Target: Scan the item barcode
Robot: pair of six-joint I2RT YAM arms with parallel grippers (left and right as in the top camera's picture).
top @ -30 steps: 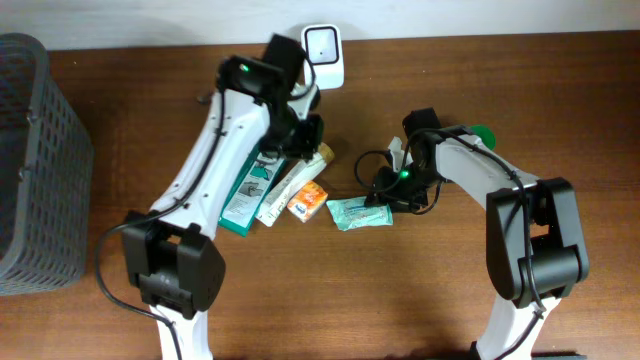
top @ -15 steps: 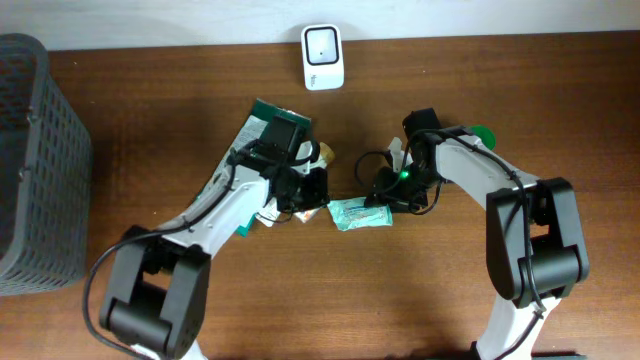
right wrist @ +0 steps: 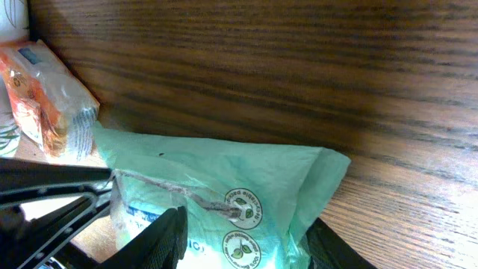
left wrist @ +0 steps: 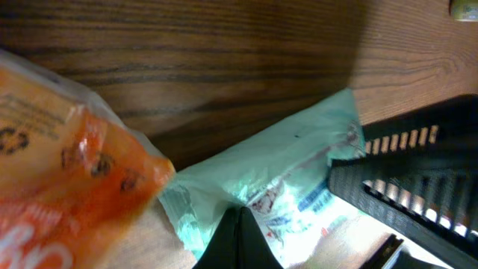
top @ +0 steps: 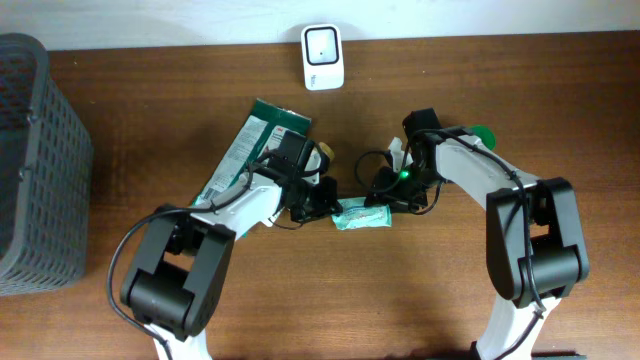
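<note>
A mint-green packet (top: 362,215) lies on the wooden table at the centre. My right gripper (top: 383,198) is shut on its right end. In the right wrist view the packet (right wrist: 224,168) fills the space between the two black fingers (right wrist: 168,235) of that gripper (right wrist: 246,240). My left gripper (top: 328,196) is shut with nothing held, and its tip touches the packet's left end. The closed tip (left wrist: 240,218) rests on the packet (left wrist: 287,168) in the left wrist view. The white scanner (top: 322,43) stands at the table's back edge. No barcode shows clearly.
An orange packet (left wrist: 60,164) lies just left of the green one. A dark green box (top: 255,150) and a tube with a yellowish cap (top: 325,152) lie by the left arm. A grey basket (top: 40,160) stands at the far left.
My left arm has swung from beside the scanner down to the green packet, uncovering the dark green box. The right arm and the packet have stayed put.
</note>
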